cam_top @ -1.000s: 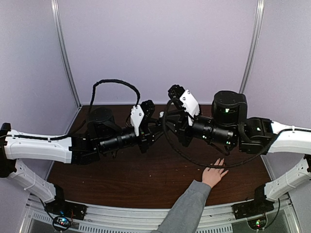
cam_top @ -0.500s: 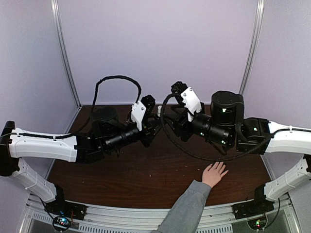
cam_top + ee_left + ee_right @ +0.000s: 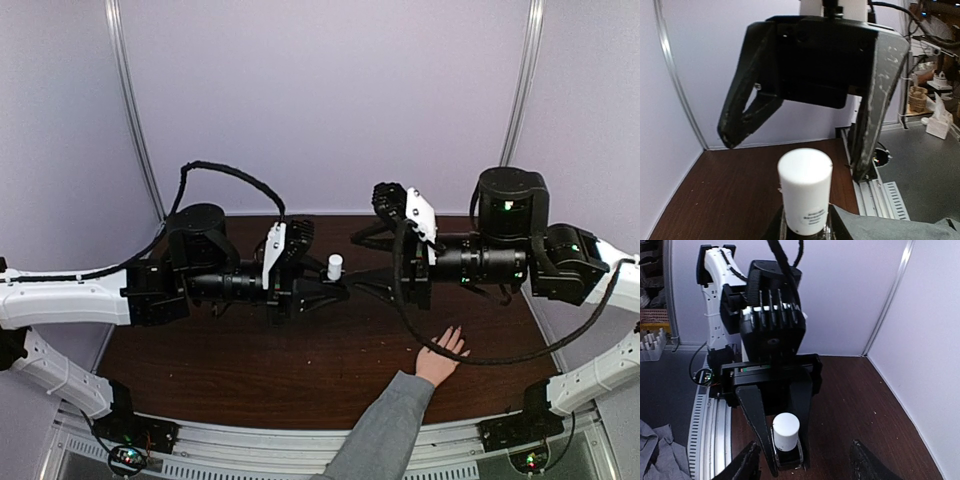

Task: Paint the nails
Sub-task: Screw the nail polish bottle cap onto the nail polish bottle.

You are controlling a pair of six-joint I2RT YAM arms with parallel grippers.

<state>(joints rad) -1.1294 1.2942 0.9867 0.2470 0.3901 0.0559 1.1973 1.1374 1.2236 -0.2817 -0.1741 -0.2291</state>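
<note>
slipping is the risk: left hand [image 3: 328, 292] is clamped on the polish bottle [image 3: 788, 452] low down, right hand [image 3: 805, 452] stands wide open, holding nothing, so an off-centre pinch on the white cap [image 3: 805, 175] may twist it loose. the nails [image 3: 453, 332], tiny on spread fingers, lie at 4 o'clock on the desk [image 3: 250, 360].

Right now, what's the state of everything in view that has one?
Nail polish bottle: white cap on, clamped in left claw.
Left claw: shut on the bottle.
Right claw: open, empty, facing the cap.
Hand: flat on table, fingers spread.
Nails: too small to tell if painted.
</note>
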